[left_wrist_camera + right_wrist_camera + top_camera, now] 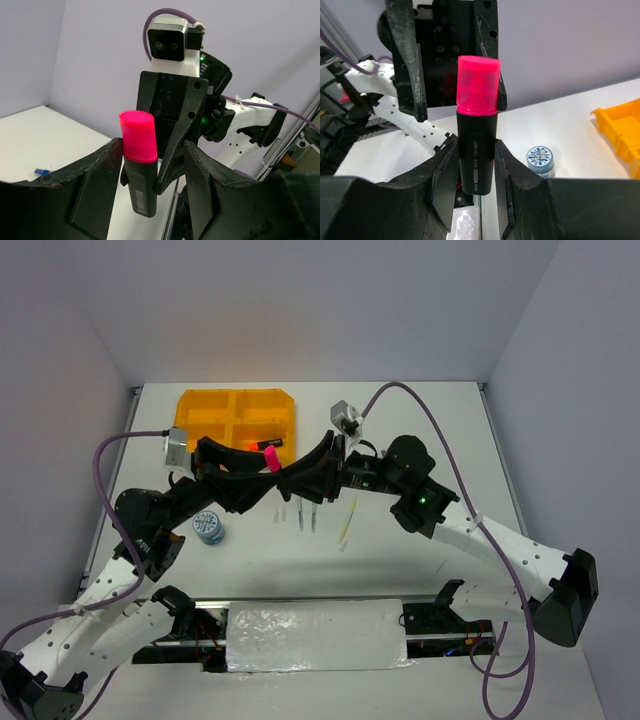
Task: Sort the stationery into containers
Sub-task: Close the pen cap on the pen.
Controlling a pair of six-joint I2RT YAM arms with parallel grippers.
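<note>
A short black marker with a pink cap [271,458] is held upright in mid-air between my two grippers, near the orange-yellow tray [232,420]. My right gripper [476,144] is shut on the marker's black body [476,150], with both pads pressed against it. Around the same marker [140,170] stands my left gripper [152,145], open: its left finger lies against the cap, and a gap shows on the right side. On the table below lie thin pens [300,515], a pale stick [347,520] and a round grey-blue jar [208,527].
The jar [540,161] stands on the white table to the left of the pens. The tray's corner [620,127] shows at the right of the right wrist view. Both arms cross over the middle of the table.
</note>
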